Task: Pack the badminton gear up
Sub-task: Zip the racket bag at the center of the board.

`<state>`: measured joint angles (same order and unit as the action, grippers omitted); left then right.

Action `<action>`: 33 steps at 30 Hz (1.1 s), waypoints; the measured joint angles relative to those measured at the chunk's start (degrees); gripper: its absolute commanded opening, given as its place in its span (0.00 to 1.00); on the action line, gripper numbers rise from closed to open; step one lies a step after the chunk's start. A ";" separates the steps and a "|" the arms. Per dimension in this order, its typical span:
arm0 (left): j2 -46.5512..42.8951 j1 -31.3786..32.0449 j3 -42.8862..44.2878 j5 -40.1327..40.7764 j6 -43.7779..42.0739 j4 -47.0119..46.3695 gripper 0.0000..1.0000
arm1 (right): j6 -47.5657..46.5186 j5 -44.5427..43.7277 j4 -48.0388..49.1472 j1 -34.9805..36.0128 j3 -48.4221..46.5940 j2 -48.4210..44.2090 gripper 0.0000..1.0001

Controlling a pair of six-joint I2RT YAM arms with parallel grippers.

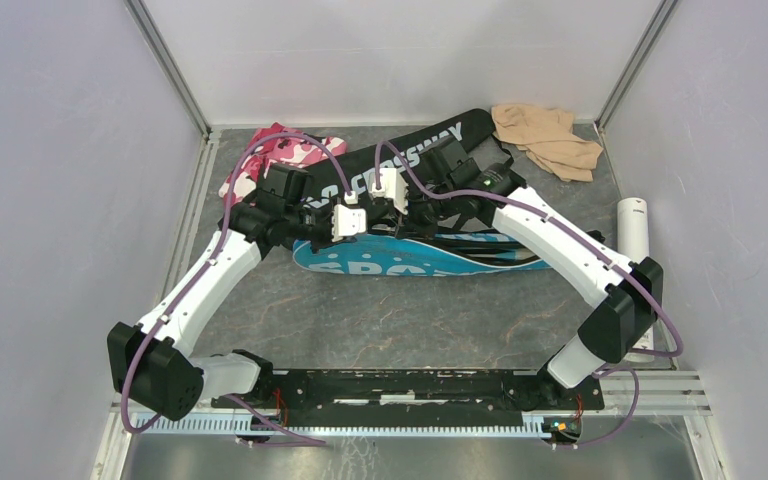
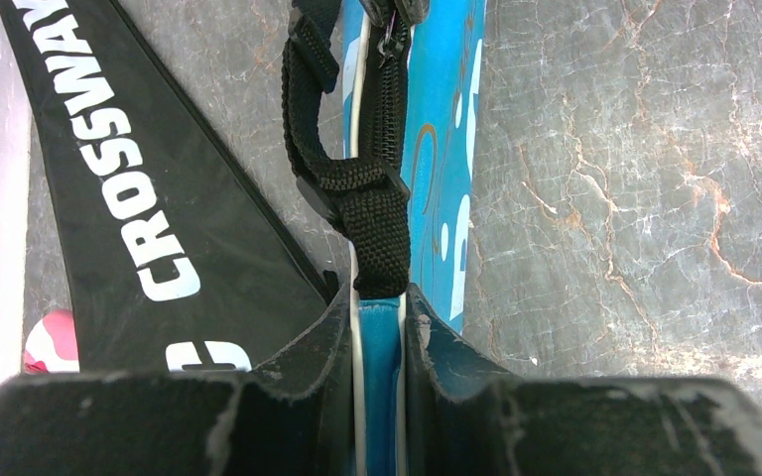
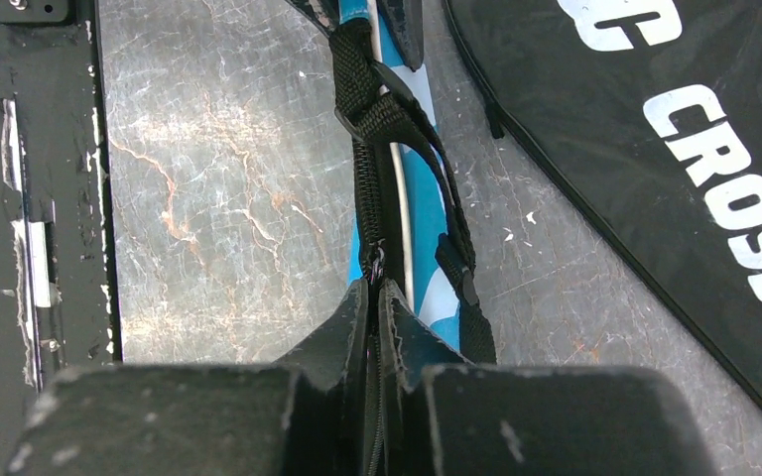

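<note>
The blue "SPORT" racket cover (image 1: 430, 262) lies mid-table, its upper edge lifted between both grippers. My left gripper (image 1: 353, 222) is shut on the cover's blue, white-piped edge (image 2: 379, 327), just behind a black webbing strap (image 2: 357, 188). My right gripper (image 1: 397, 207) is shut on the cover's black zipper line (image 3: 369, 198), with the zipper pull (image 3: 375, 263) at its fingertips. The black "CROSSWAY" cover (image 1: 430, 150) lies flat behind it and shows in both wrist views (image 2: 139, 198) (image 3: 675, 139). A long white tube (image 1: 632, 225) lies at the right. No shuttlecocks are in view.
A pink-and-white camouflage cloth (image 1: 285, 150) lies at the back left, partly under the black cover. A beige cloth (image 1: 545, 135) lies at the back right. Grey walls enclose the table on three sides. The black arm mounting plate (image 1: 400, 385) runs along the near edge.
</note>
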<state>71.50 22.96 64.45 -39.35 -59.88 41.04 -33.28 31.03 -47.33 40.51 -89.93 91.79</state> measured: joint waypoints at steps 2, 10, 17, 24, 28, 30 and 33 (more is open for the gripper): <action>0.00 0.00 0.00 0.02 0.00 0.00 0.02 | -0.48 -0.46 -0.26 0.07 -0.15 0.00 0.05; 0.00 0.02 0.00 0.07 0.00 -0.07 0.02 | -2.49 -1.62 -1.92 0.26 -1.49 -0.02 0.00; 0.00 0.26 -0.07 0.33 -0.02 -0.26 0.02 | -5.16 -1.73 -3.63 0.26 -2.27 -0.02 0.00; 0.00 0.39 -0.11 0.70 -0.02 -0.50 0.02 | -8.31 -1.77 -4.70 0.13 -2.62 -0.02 0.00; 0.00 0.50 -0.13 0.90 -0.02 -0.83 0.02 | -10.16 -1.38 -4.81 -0.31 -2.62 -0.02 0.00; 0.00 0.63 -0.13 0.98 -0.02 -0.92 0.02 | -11.04 -0.94 -5.07 -0.61 -2.62 -0.02 0.00; 0.00 0.79 -0.13 1.07 -0.02 -1.11 0.02 | -12.39 0.26 -5.44 -1.27 -2.62 -0.02 0.00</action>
<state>71.50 23.75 64.31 -38.28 -59.90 39.92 -45.67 31.29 -52.77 39.24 -92.55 91.77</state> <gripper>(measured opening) 0.247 0.010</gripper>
